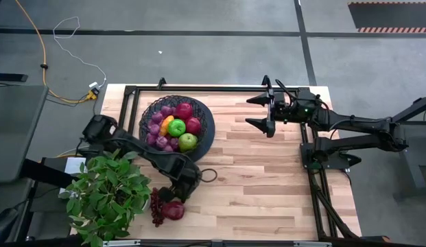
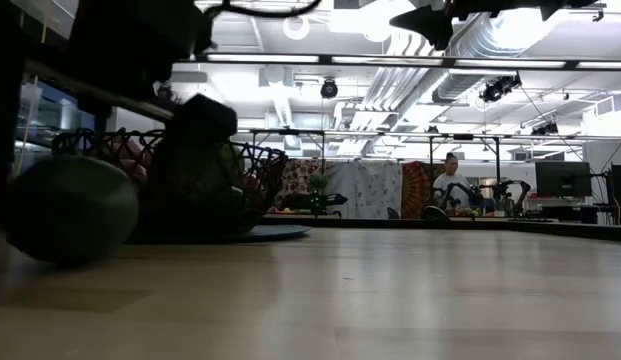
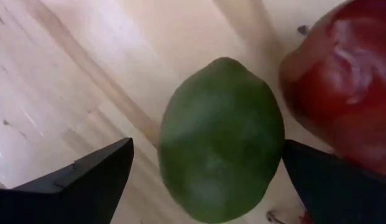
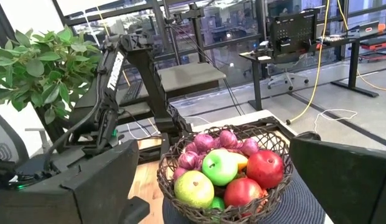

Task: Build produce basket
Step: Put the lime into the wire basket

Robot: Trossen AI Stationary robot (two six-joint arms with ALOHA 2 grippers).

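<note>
The black wire-mesh basket stands at the table's far left and holds small red onions, green apples, red apples and an orange pepper; it also shows in the right wrist view. A green avocado lies on the table beside a red pomegranate. In the low view the avocado rests on its underside. My left gripper is open, pointing down, one finger on either side of the avocado; in the high view the gripper hides it. A dark red grape bunch lies next to the pomegranate. My right gripper is open and empty above the table's far right.
A leafy potted plant stands at the near left corner, close to the left arm. A small dark cable loop sticks out above the wood right of the left gripper. Bare wood lies in the table's middle. A person stands far off in the room.
</note>
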